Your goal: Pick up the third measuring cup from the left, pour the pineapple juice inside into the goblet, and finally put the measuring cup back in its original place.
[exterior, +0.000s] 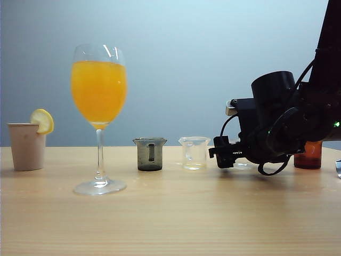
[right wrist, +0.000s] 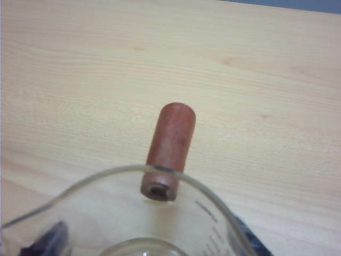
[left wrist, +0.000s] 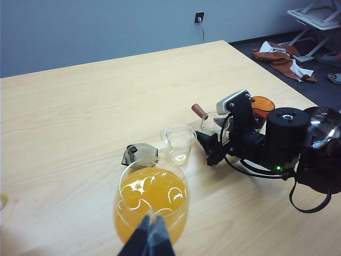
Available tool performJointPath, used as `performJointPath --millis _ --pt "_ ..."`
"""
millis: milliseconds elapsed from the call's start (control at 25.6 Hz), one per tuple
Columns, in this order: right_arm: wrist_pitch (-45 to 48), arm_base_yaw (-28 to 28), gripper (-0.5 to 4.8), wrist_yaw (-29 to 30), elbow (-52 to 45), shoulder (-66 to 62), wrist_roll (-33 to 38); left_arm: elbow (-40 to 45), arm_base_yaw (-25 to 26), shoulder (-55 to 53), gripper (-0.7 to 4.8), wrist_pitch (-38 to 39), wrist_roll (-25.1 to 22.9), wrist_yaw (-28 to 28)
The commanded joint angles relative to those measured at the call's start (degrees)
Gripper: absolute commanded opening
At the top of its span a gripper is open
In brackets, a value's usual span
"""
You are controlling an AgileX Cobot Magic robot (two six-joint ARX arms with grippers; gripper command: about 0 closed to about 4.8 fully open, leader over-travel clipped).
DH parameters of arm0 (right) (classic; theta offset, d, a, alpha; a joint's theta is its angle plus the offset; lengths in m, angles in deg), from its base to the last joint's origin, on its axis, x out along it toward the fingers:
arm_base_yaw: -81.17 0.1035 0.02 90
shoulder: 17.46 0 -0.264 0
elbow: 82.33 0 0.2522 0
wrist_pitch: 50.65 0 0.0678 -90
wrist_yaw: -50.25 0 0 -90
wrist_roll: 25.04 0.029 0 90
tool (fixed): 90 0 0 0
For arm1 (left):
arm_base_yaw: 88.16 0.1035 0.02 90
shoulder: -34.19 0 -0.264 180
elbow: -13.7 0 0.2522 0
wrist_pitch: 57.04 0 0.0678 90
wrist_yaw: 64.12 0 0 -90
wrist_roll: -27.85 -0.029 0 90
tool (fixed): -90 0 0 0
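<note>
The third measuring cup (right wrist: 213,213), clear with a reddish-brown stub handle (right wrist: 170,144), stands on the wood table and looks empty. My right gripper (right wrist: 152,240) is open around it, one dark finger (right wrist: 53,237) on each side, a little off the wall. From outside, that gripper (exterior: 224,154) hides most of the cup (exterior: 243,163). The goblet (exterior: 99,90) stands at the left, filled high with orange-yellow drink; pale pineapple juice cannot be told apart in it. My left gripper (left wrist: 152,220) is shut and empty, hovering high and back from the goblet (left wrist: 152,200). It is out of the exterior view.
A dark grey cup (exterior: 149,154) and a clear cup (exterior: 194,152) stand in a row left of the right gripper. An amber-brown cup (exterior: 309,156) sits behind the right arm. A beige cup with a lemon slice (exterior: 26,145) is at the far left.
</note>
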Motion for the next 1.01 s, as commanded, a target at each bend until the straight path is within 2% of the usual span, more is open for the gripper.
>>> performJointPath --millis 39,507,625,703,742,820,859,1015 --pt "-0.61 0.2 3.79 0.04 -0.2 0.61 0.04 -0.46 0.0 0.04 -0.05 -0.76 0.0 -0.17" --pt "-4.22 0.2 3.78 -0.2 -7.28 8.68 0.07 -0.46 0.0 0.04 -0.05 -0.76 -0.02 -0.2" --pt "-8.13 0.2 3.73 0.37 -7.3 11.32 0.09 -0.46 0.0 0.04 -0.05 -0.76 -0.02 -0.17" --pt "-11.56 0.2 2.47 0.7 -7.3 13.62 0.98 -0.46 0.0 0.04 -0.05 -0.74 -0.02 -0.2" --pt "-12.55 0.2 2.01 0.7 -7.3 14.14 1.42 -0.46 0.0 0.04 -0.05 -0.74 0.0 -0.2" --pt "-15.91 0.2 0.49 1.46 -7.3 16.02 2.38 -0.46 0.0 0.04 -0.05 -0.72 -0.02 -0.2" --pt "-17.18 0.2 0.22 1.77 -7.3 16.72 2.6 -0.46 0.0 0.04 -0.05 -0.72 0.0 -0.2" --pt "-22.16 0.2 0.17 4.13 -7.3 19.58 2.64 -0.46 0.0 0.04 -0.05 -0.72 -0.02 -0.17"
